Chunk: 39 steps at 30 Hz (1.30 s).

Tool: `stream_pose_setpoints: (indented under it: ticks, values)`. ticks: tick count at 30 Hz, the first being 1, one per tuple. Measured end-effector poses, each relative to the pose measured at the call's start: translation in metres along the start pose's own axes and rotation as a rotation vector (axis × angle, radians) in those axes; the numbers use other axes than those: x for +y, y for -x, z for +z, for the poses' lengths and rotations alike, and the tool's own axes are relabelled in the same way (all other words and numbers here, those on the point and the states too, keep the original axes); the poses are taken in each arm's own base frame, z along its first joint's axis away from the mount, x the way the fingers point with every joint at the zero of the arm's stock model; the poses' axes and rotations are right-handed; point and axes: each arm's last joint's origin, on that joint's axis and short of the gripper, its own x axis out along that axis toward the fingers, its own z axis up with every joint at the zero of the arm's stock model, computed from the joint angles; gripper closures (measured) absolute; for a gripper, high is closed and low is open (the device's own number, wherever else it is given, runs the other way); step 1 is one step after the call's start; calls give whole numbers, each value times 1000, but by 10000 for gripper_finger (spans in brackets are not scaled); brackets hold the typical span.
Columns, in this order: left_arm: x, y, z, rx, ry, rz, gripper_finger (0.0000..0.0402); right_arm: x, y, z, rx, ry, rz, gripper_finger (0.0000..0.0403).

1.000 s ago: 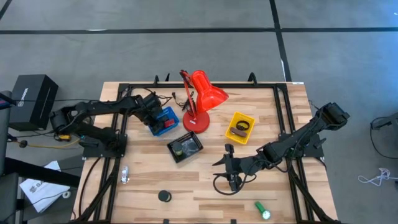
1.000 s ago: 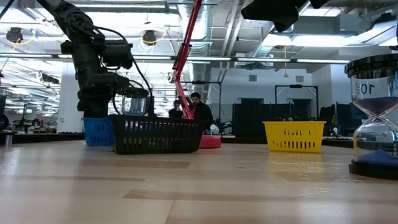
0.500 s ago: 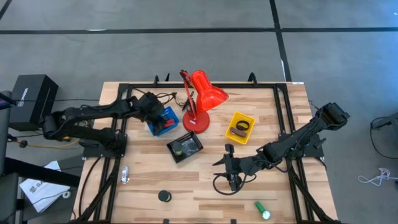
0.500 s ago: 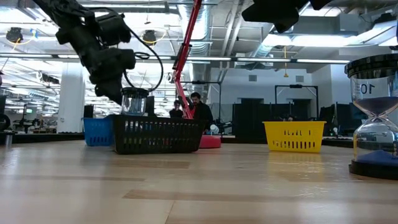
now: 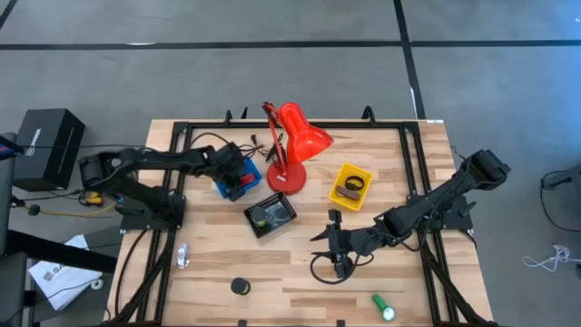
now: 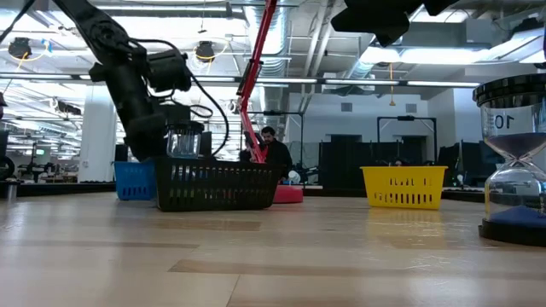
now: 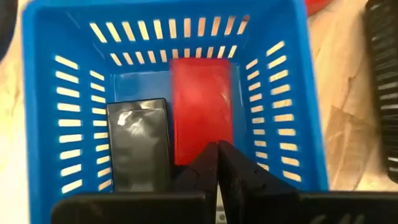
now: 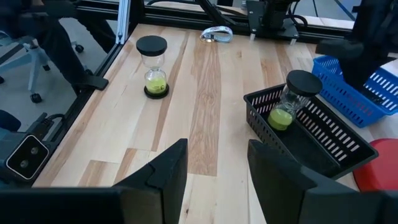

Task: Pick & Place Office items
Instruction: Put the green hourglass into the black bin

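Observation:
My left gripper [image 5: 238,174] is shut and points down into the blue tray [image 5: 247,163]. In the left wrist view its fingers [image 7: 217,163] hover over a red block [image 7: 202,102] lying beside a black rectangle [image 7: 138,146] on the tray floor. My right gripper [image 5: 335,242] is open and well above the table's near middle, right by the black loop [image 5: 325,270]. A black-topped hourglass [image 5: 240,286], a green cylinder [image 5: 383,307] and silvery bits [image 5: 182,256] rest on the table near its near edge. A second hourglass [image 8: 291,99] leans in the black tray [image 5: 270,215]. My left gripper's shut fingertips [image 7: 211,152] come from above over the near end of the red block [image 7: 200,134]. I cannot tell whether they touch it.
The red desk lamp [image 5: 295,145] stands behind the black tray. The yellow tray [image 5: 350,186] holds a dark ring. In the low view, a large hourglass [image 6: 512,162] stands close to the camera. Black frame bars run along the table's edges.
My left gripper rose and tipped above the blue tray, then came back down into it, ending a little farther toward the table's right. The right arm and the loose items kept still.

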Motion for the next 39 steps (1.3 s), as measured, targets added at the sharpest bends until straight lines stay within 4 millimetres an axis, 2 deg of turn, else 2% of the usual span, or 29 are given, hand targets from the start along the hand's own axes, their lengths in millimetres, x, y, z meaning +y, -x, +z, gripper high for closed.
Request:
stream_pose_setpoints:
  ticks: [5,10,13,20,25,28,39]
  values:
    - [0,-5,-1,31,1,0,399,0,0,0,0,0,0,244]
    - [0,2,-2,12,3,0,399,0,0,0,0,0,0,244]
    - [-1,16,4,-65,1,-3,399,0,0,0,0,0,-1,244]
    - [-11,65,8,-308,-9,-37,399,0,0,0,1,0,-1,244]
    - [-31,94,2,-437,-1,-133,399,-3,-1,0,1,-5,-9,244]
    - [-48,104,-2,-484,-70,-209,399,-6,-2,1,0,-9,-17,244]
    - [-108,117,-11,-584,-302,-461,397,-8,-3,1,1,-54,-24,244]
